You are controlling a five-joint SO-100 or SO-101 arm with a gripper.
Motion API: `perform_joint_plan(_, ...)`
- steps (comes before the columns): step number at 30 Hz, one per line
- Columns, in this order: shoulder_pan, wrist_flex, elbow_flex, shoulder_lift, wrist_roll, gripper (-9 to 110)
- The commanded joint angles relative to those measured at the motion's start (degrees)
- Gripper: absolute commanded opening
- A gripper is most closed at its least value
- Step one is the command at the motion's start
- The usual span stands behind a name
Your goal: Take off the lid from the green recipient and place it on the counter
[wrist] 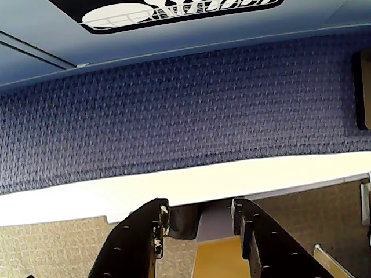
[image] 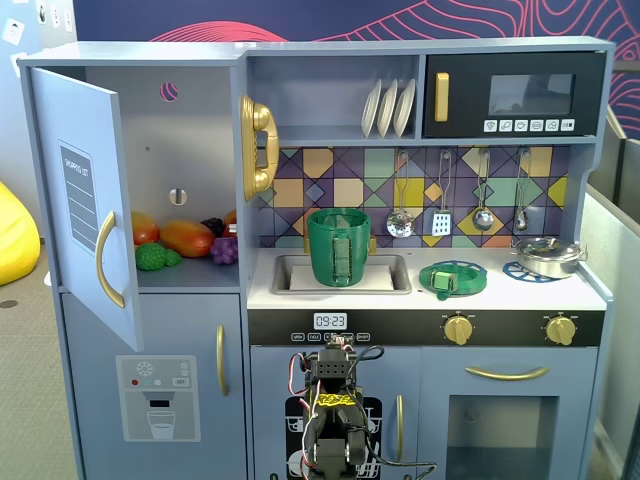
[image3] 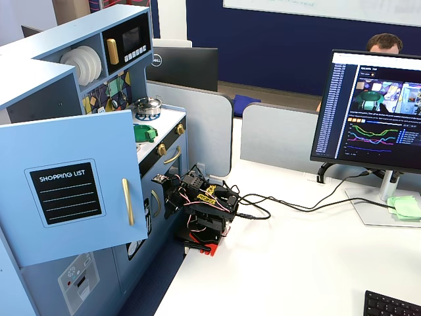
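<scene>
The green recipient (image: 338, 247) stands upright and uncovered in the recessed sink of the white counter (image: 525, 294). The lid (image: 452, 278), a flat green disc with a square knob, lies on the counter to the pot's right, over a printed burner ring; it also shows in the side fixed view (image3: 144, 133). The arm (image: 333, 415) is folded low in front of the kitchen, far below the counter, and shows there too (image3: 200, 209). In the wrist view my gripper (wrist: 200, 209) is open and empty, pointing at blue carpet and a white table edge. The pot is hidden in the side view.
A silver pan (image: 548, 257) sits at the counter's right end. The fridge door (image: 88, 195) hangs open at left, with toy fruit (image: 185, 238) on the shelf. A monitor (image3: 376, 108) and cables (image3: 289, 203) are on the white table beside the arm.
</scene>
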Motion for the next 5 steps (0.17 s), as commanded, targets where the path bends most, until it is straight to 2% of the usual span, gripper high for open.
perform_joint_plan(1, 0.79, 10.63, -0.18, -0.35, 0.26, 5)
perform_joint_plan(5, 0.79, 10.63, -0.18, -0.35, 0.26, 5)
